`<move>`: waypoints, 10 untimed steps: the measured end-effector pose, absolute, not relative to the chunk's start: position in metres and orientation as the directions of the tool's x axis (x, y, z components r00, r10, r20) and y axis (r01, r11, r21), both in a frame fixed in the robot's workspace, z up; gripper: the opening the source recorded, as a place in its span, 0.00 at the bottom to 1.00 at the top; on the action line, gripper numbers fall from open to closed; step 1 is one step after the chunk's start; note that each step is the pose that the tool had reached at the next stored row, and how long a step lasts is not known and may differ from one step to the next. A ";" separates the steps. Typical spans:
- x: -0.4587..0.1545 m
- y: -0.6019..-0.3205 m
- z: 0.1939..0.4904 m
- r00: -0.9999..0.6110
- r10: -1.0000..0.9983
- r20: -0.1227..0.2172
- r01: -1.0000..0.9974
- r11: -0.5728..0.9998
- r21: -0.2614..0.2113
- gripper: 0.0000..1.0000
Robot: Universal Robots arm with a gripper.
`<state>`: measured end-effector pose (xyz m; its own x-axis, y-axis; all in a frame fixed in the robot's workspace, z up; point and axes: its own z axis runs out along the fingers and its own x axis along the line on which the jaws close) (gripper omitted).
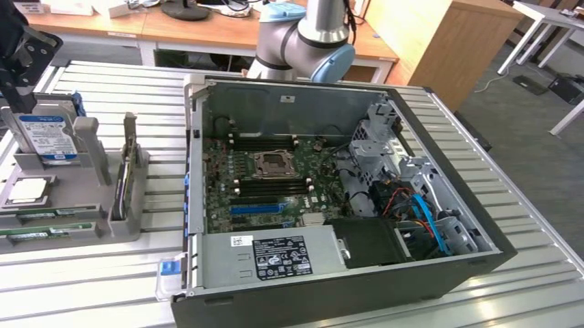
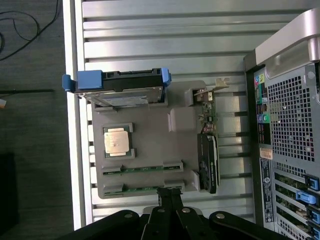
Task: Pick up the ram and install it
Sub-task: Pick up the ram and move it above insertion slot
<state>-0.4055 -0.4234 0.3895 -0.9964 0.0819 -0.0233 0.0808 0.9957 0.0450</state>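
Two green ram sticks lie in slots along one edge of a grey holder [image 2: 150, 145]; one ram [image 2: 142, 169] sits just inside the other [image 2: 140, 189]. In the exterior view they are thin green strips [image 1: 41, 233] at the holder's near end, on that view's left. My gripper [image 2: 168, 197] hangs well above the holder, fingers pressed together and shut on nothing, tips lined up over the outer stick's end. In the exterior view the gripper [image 1: 20, 92] is a dark shape at the upper left.
The holder also carries a blue-labelled hard drive [image 1: 46, 137], a silver CPU [image 2: 117, 140] and an upright card [image 1: 128, 171]. The open computer case [image 1: 438, 123] stands at the exterior view's right of the holder, motherboard [image 1: 273, 174] exposed, power supply [image 1: 273, 256] in front.
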 end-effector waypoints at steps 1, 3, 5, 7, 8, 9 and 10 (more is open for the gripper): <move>-0.406 -0.423 0.390 -0.996 0.082 -0.023 0.081 0.996 0.045 0.11; -0.406 -0.423 0.389 -0.996 0.082 -0.023 0.081 0.996 0.045 0.11; -0.406 -0.423 0.389 -0.996 0.082 -0.023 0.081 0.996 0.045 0.11; -0.406 -0.423 0.389 -0.996 0.082 -0.023 0.081 0.996 0.045 0.11; -0.406 -0.423 0.389 -0.996 0.082 -0.023 0.081 0.996 0.045 0.11; -0.406 -0.423 0.390 -0.996 0.082 -0.023 0.081 0.996 0.045 0.11; -0.406 -0.423 0.389 -0.996 0.082 -0.023 0.081 0.996 0.045 0.11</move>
<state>-0.4055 -0.4234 0.3895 -0.9964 0.0818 -0.0233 0.0807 0.9957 0.0451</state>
